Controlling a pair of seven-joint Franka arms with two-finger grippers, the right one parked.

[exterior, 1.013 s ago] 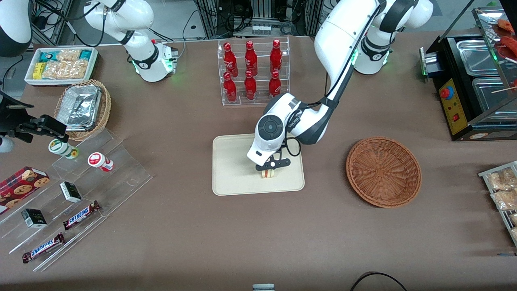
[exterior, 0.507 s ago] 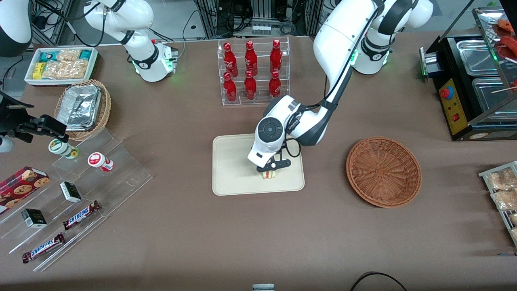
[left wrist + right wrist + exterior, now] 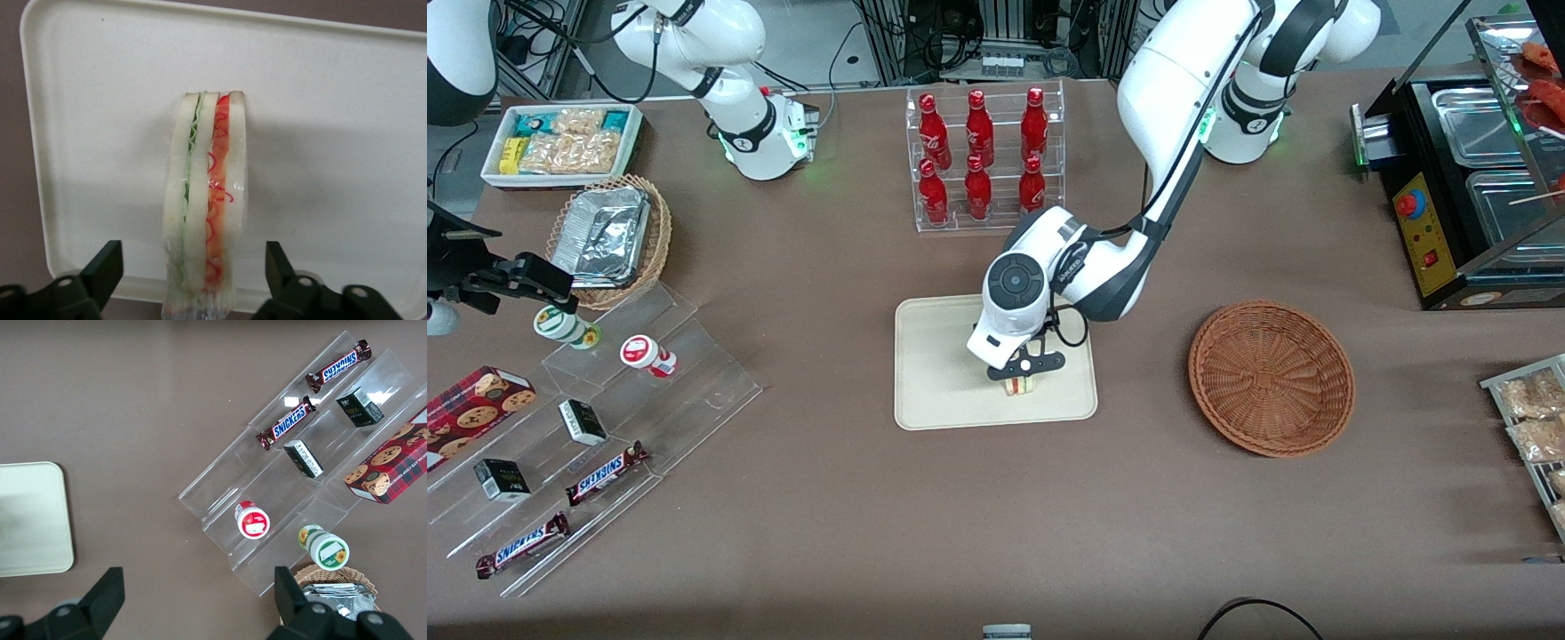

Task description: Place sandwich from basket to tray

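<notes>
A: Brown counter (image 3: 996, 516), busy at both ends. We log the tray (image 3: 934, 373) mid-counter and the basket (image 3: 1272, 378) toward the working arm's end, with nothing in it that we can see.

B: And the sandwich (image 3: 1018, 386)?

A: On the tray, standing on edge, filling layers up. In the wrist view the sandwich (image 3: 205, 207) sits on the cream tray (image 3: 347, 133) with the tool's fingers (image 3: 107, 267) well clear on either side, spread wide, touching nothing.

B: What has changed over the last second?

A: The tool (image 3: 1024, 364) has lifted. A second ago it sat low, right over the wedge; half a second ago a little higher; now its crossbar shows slightly farther from the front camera than the sandwich, and more of the wedge is uncovered. The sandwich itself has not shifted on the tray that we can tell.

B: So released?

A: We judge so. Fingers apart, gaps showing on both sides, wedge standing by itself. The placement looks done; only the retreat remains.

B: Risks?

A: It is narrow and upright, so a brush from a finger on the way up could tip it. A straight lift would suit. If it toppled it should still land on the tray, though it sits in the half nearer the basket.
</notes>
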